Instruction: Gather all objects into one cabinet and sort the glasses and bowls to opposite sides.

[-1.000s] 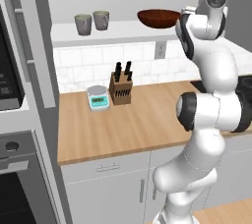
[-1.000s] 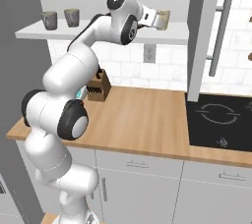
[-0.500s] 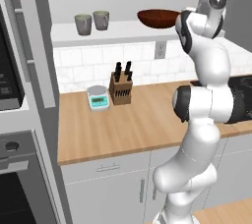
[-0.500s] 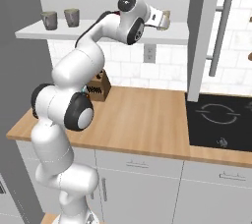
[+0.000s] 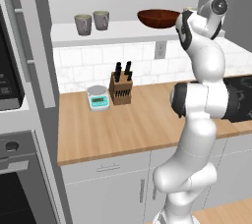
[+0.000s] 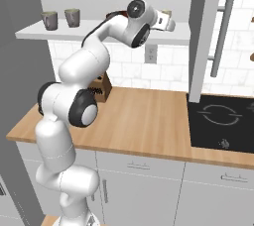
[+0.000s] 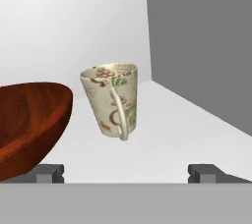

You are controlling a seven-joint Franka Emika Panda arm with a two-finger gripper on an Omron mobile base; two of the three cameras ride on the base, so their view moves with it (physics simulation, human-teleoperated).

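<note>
We see the end effector (image 7: 126,171) spread wide, empty, facing the cream mug (image 7: 112,99) upright on the cabinet shelf (image 7: 187,129). Bowl (image 7: 27,120) just beside the mug; open shelf between mug and grey side wall (image 7: 202,41). Two grey mugs (image 5: 92,21) sit close together near the shelf's far end.

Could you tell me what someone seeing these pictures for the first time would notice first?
Most likely the white arm stretched up to the cabinet shelf, its open gripper facing a cream patterned mug that stands just beside the wide red-brown bowl. Next, the two grey mugs at the shelf's far left end, and the knife block with the kitchen scale on the wooden counter below.
</note>
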